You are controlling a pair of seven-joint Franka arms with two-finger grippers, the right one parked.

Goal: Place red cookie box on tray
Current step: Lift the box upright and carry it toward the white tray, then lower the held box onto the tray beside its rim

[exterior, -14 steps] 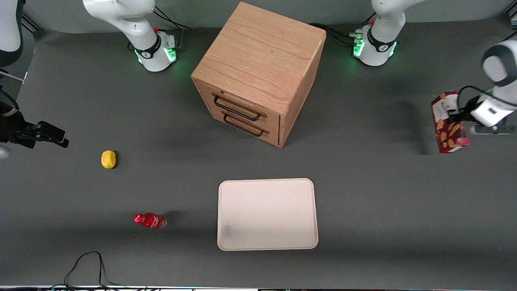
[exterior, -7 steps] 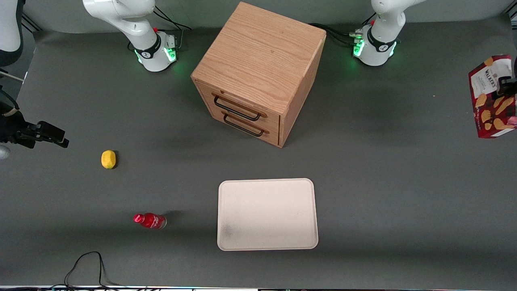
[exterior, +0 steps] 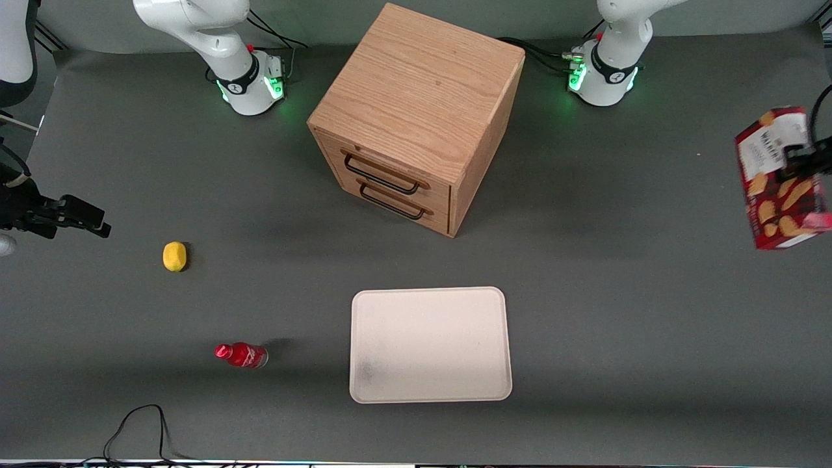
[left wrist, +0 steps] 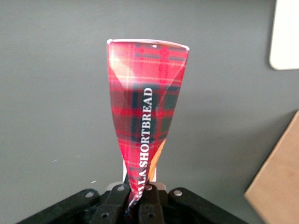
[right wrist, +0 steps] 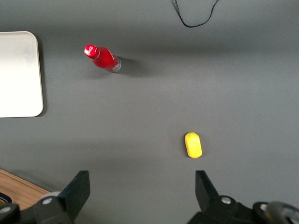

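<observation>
Dark-red carton, front view: red cookie box (exterior: 780, 179) hangs lifted off the surface (exterior: 585, 260) at the working arm's end, tilted, white label end up, well apart from the tray (exterior: 430, 344). Claw (exterior: 801, 162) pinches it near the label end. Tray lies nearer the camera than the wooden drawer cabinet (exterior: 416, 117); small red bottle (exterior: 242, 355) and yellow fruit (exterior: 174, 255) lie toward the parked arm's end from the tray.

Left wrist view: claw (left wrist: 138, 198) closed tight on the red cookie box (left wrist: 147, 116), carton wall visibly crushed in at the grip.

Right wrist view: tray (right wrist: 18, 74), bottle (right wrist: 103, 58), fruit (right wrist: 193, 144).

Risks, judged: a soft, buckling carton may twist or slip during the long carry; a tilted release may leave it propped on the rim.
</observation>
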